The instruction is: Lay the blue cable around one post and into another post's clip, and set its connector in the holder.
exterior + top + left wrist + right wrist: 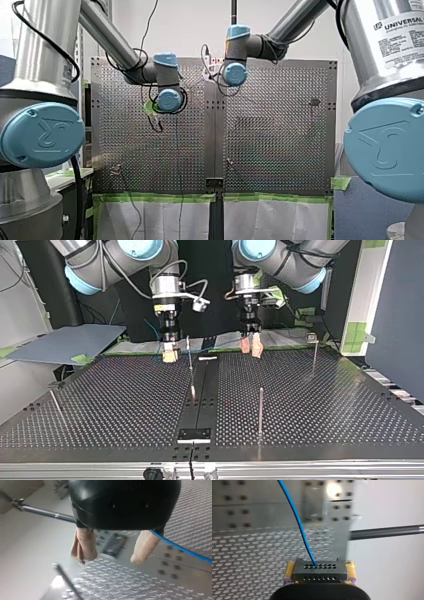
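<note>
- The connector (320, 571), a dark block with two rows of small holes, is pinched between the yellow pads (290, 567) of my right tool (320, 572). It hangs high over the worktop (325, 415), at the far edge as the top view shows it.
- The blue cable (298, 525) leaves the connector's upper row of holes and curves away above the perforated sheet.
- Further from the connector, the cable passes the outer side of one beige finger (145, 547) of my left tool (110, 558). I cannot tell whether it touches the finger.
- My left tool is spread with nothing in its gap. It hangs near the connector, at the connector's right in the top view.
- A thin post (189, 357) stands just beside the connector, between it and my left tool.
- Another post (260, 410) stands well apart from the connector, toward the top view's near edge.
- A third post (314, 357) stands beyond my left tool, seen from the connector.
- A dark plate (195, 434) lies well apart from the connector, at the near edge.
</note>
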